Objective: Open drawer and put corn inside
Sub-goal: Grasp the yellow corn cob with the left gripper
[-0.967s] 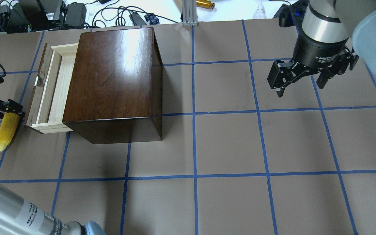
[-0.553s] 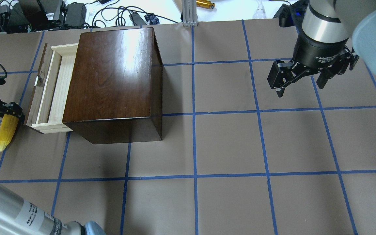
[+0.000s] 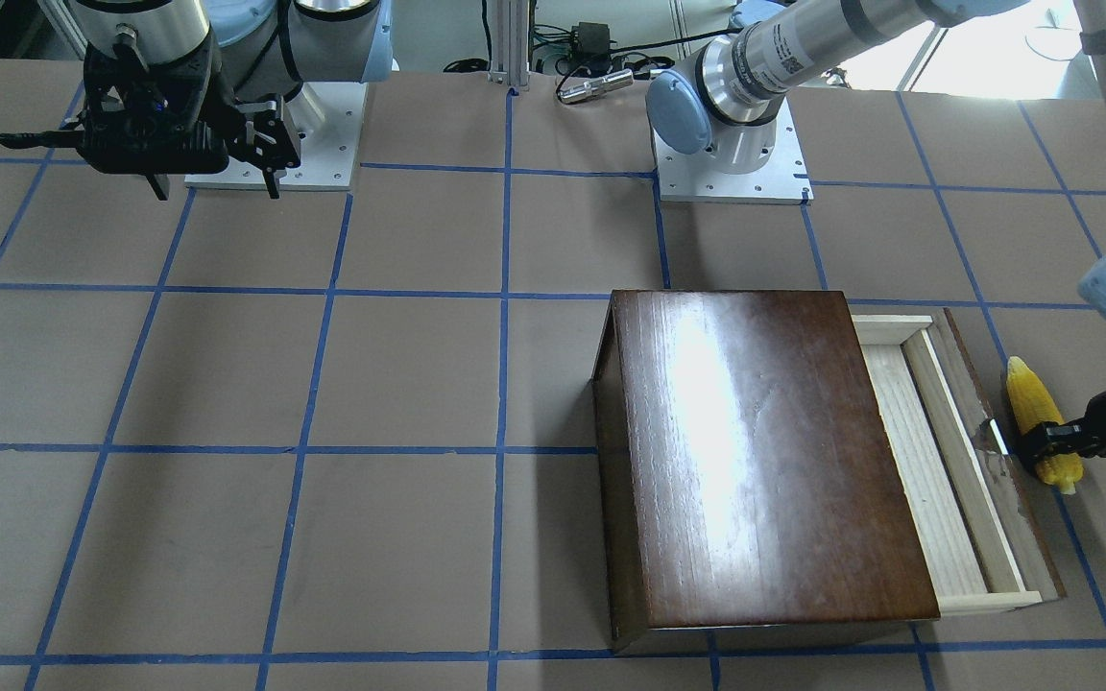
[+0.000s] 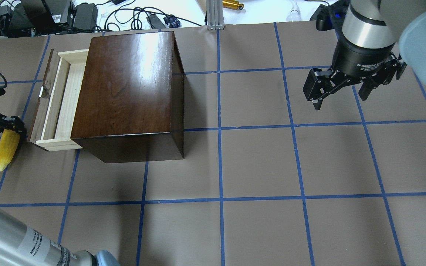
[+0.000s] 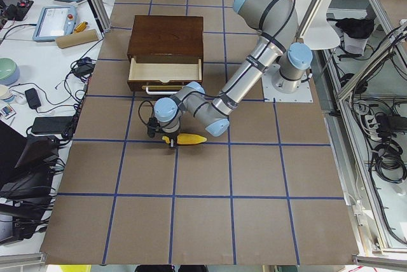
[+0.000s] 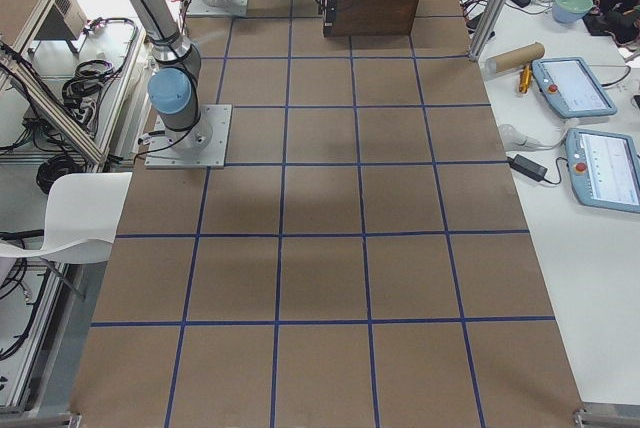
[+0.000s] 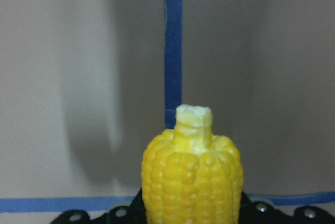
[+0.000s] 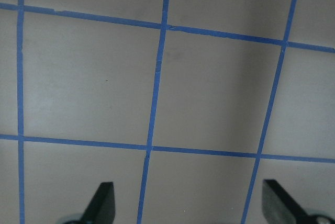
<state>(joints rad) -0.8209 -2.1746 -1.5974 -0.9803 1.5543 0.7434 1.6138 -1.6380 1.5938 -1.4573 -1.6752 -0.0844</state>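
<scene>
The drawer [image 4: 59, 99] stands pulled out of the dark-brown box [image 4: 128, 85] towards the overhead view's left, and its pale tray is empty. My left gripper [image 4: 11, 126] is shut on the wide stub end of the yellow corn [image 4: 6, 149], low over the table just left of the drawer's front panel. In the front-facing view the corn [image 3: 1033, 408] lies beside the drawer [image 3: 937, 461]. The left wrist view shows the corn [image 7: 191, 182] filling the jaws and hiding the fingertips. My right gripper [image 4: 340, 101] hangs open and empty at the far right, also shown in the front-facing view [image 3: 215, 187].
The drawer's metal pull [image 4: 43, 91] faces the corn. Cables and power bricks [image 4: 68, 14] and an aluminium post [image 4: 213, 14] stand past the table's far edge. Blue tape lines [image 4: 220, 166] grid the brown table.
My left gripper has closed on the corn's wide end. The right arm, box and drawer have not moved.
</scene>
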